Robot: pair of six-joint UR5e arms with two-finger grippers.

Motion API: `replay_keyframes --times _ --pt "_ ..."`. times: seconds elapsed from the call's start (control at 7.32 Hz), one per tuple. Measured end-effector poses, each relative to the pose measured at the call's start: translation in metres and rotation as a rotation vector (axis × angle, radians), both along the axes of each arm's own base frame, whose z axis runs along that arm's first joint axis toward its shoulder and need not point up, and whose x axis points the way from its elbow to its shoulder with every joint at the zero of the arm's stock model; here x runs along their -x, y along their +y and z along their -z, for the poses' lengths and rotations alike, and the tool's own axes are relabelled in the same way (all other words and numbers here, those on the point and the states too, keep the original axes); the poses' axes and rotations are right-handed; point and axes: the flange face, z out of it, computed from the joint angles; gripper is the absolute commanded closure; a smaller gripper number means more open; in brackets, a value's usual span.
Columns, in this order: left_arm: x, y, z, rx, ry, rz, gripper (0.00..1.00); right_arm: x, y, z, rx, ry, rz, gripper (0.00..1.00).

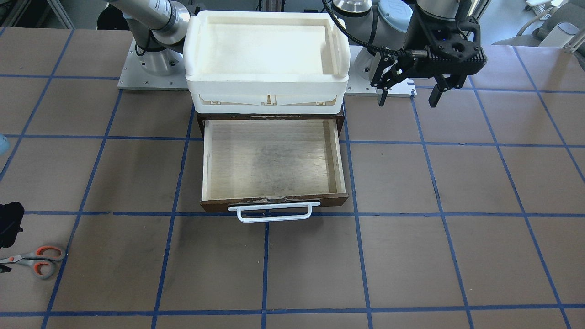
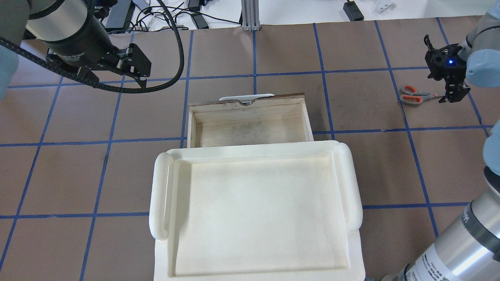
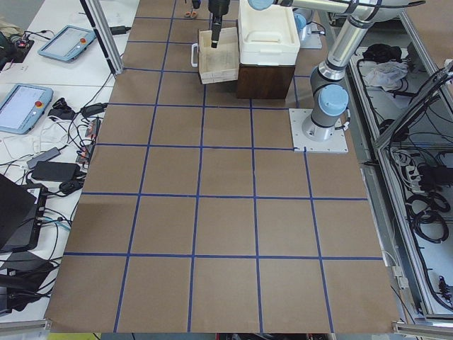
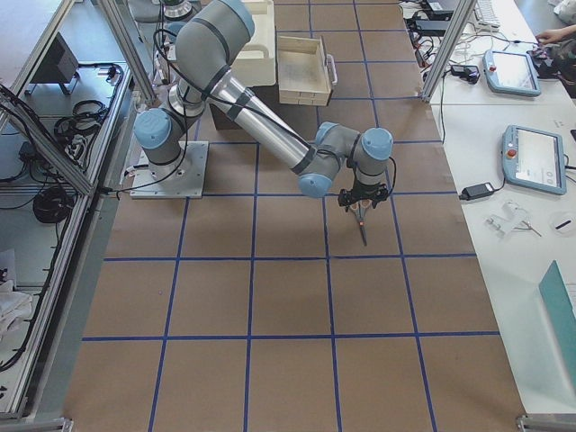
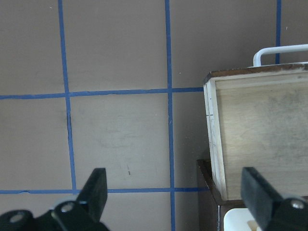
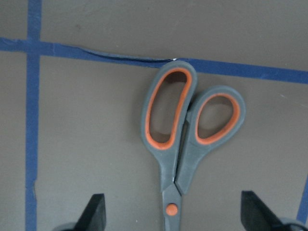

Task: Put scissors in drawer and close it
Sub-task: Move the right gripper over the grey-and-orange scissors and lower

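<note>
Scissors (image 6: 180,163) lie flat on the counter (image 1: 411,251), well apart from the open, empty drawer (image 1: 272,160) | right claw (image 6: 175,211) hovers spread above the pivot; left claw (image 1: 408,98) spread, empty | likely light, stiff, thin; slick blades, so pinch near the pivot.

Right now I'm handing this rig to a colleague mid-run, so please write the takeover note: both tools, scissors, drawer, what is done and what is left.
Left tool: open, empty, hanging above the table beside the drawer.
Right tool: open, straddling the scissors near their pivot; not yet closed on them.
Scissors: shut, lying flat on the table far out on the robot's right, well away from the drawer.
Drawer: pulled open, nothing inside.
Done: drawer stands open, right tool lined up.
Left: grip the scissors, carry them into the drawer, release, push the drawer shut.
</note>
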Motion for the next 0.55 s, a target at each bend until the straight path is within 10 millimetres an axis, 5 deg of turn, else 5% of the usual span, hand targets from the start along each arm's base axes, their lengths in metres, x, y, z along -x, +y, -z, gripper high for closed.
replay_keyframes --times 0.55 --pt "0.0 0.0 0.0 0.0 0.0 0.0 0.0 0.004 -0.01 0.027 -0.01 -0.012 -0.013 0.04"
